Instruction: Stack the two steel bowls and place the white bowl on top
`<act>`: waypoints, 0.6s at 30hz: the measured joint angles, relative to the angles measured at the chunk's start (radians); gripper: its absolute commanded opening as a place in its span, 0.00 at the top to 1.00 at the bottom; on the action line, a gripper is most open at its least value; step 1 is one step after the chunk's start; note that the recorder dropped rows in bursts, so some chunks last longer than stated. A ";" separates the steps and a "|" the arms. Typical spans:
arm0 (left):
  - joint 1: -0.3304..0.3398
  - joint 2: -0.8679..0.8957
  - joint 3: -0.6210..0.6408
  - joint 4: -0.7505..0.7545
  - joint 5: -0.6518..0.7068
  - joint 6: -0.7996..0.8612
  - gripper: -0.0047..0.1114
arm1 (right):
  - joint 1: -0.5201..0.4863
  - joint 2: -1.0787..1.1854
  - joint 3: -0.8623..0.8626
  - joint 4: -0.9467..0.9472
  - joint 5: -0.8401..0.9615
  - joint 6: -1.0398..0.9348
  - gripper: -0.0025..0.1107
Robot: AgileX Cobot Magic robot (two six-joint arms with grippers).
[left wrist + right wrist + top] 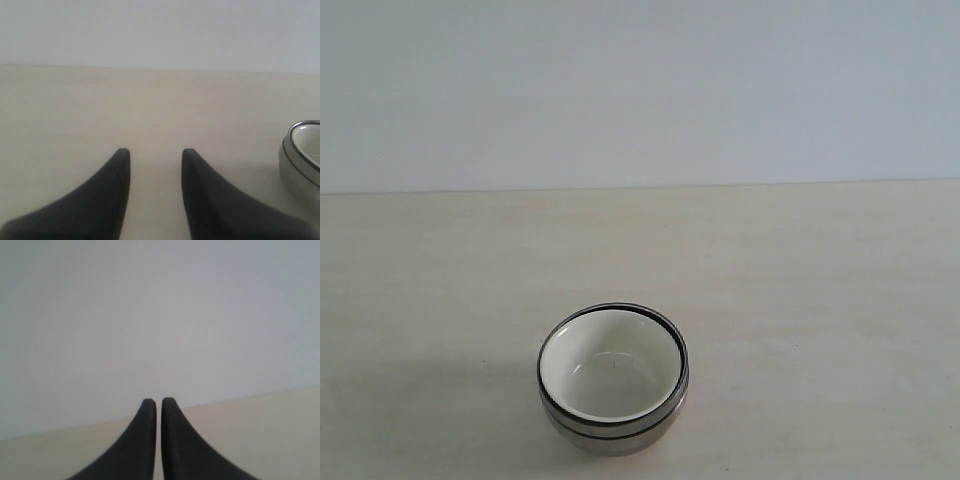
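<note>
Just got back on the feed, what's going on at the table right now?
Nothing is being handled at this moment. The white bowl sits nested inside the steel bowls, which are stacked on the table, so the stack looks finished. The left pincer is open and empty, with the stack off to one side of it. The right pincer is shut, empty, and has no bowl in its view.

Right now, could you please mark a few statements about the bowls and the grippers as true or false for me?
1. The white bowl sits inside the steel bowls. True.
2. The left gripper holds the white bowl. False: it is open and empty, apart from the stack.
3. The right gripper is shut and holds nothing. True.
4. The steel bowls stand side by side. False: they are nested, one in the other.
</note>
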 measured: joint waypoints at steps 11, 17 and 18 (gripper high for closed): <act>0.000 0.000 0.000 0.000 0.000 0.000 0.68 | 0.000 0.000 0.029 -0.435 0.126 0.267 0.98; 0.000 0.000 0.000 0.000 0.000 0.000 0.68 | 0.000 0.000 0.029 -0.495 0.262 0.321 0.98; 0.000 0.000 0.000 0.000 0.000 0.000 0.68 | 0.000 0.000 0.029 -0.495 0.286 0.321 0.98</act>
